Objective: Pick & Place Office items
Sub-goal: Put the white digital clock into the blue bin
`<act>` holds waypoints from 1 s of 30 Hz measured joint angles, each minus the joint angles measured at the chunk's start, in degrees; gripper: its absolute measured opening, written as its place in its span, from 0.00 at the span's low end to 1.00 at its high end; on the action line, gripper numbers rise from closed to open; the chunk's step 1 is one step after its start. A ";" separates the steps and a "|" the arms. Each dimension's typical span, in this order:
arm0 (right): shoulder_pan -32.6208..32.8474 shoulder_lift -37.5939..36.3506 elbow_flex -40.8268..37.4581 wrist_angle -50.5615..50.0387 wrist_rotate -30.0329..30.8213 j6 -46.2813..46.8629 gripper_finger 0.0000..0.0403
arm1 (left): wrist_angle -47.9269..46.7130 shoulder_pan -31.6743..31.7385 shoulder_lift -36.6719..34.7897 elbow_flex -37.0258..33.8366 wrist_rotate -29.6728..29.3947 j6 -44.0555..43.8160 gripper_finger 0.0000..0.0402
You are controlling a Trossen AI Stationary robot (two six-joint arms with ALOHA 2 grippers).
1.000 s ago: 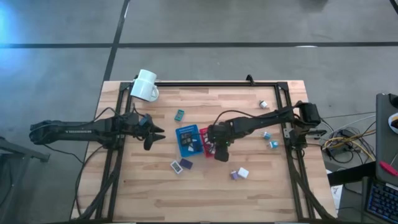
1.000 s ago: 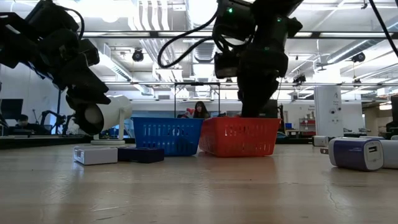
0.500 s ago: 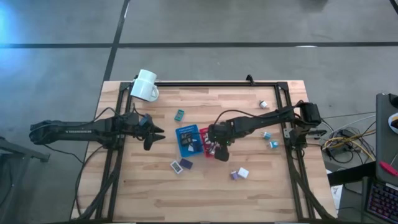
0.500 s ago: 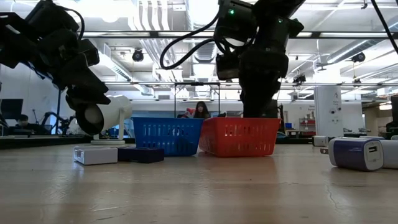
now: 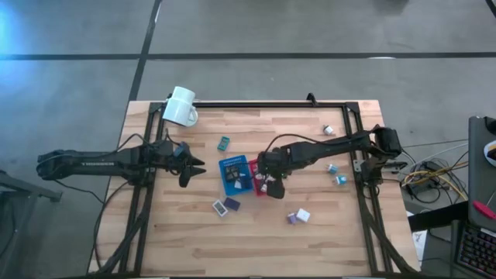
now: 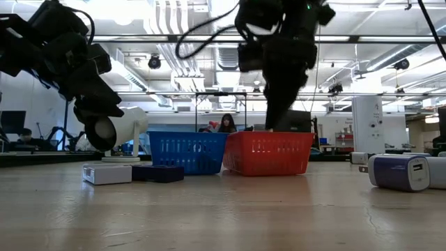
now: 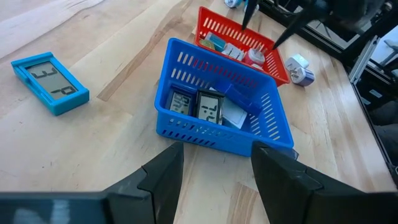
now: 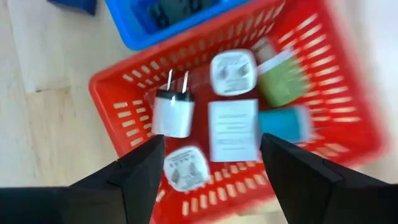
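Observation:
The red tray holds several small pieces: a white plug, white blocks, a green one and a teal one. My right gripper hangs open above this tray, touching nothing. The blue tray beside it holds small flat display pieces. My left gripper waits open to the left of the blue tray, above the table. A teal flat piece lies on the table toward the far edge.
A white mug lies at the far left corner. Loose pieces rest on the table: white and dark ones near the blue tray, purple and white ones nearer right, small teal ones at the right. A dark frame borders the table.
My right gripper has risen from inside the red tray until it stands above the tray's rim, and has shifted slightly toward the table's left. The left arm has kept still.

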 joint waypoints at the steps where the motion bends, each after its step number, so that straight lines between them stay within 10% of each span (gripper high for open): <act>1: 0.00 -0.36 1.05 -1.13 1.02 -0.59 0.64 | 0.00 0.00 0.00 -0.01 0.02 0.00 0.48; 16: 5.09 -21.54 -3.03 -5.04 19.06 2.47 0.65 | 4.36 -0.03 -0.87 0.00 0.58 7.14 0.48; 30: 9.92 -34.24 -39.16 42.76 19.29 4.10 0.65 | 9.47 -0.09 -7.58 0.46 1.29 17.59 0.48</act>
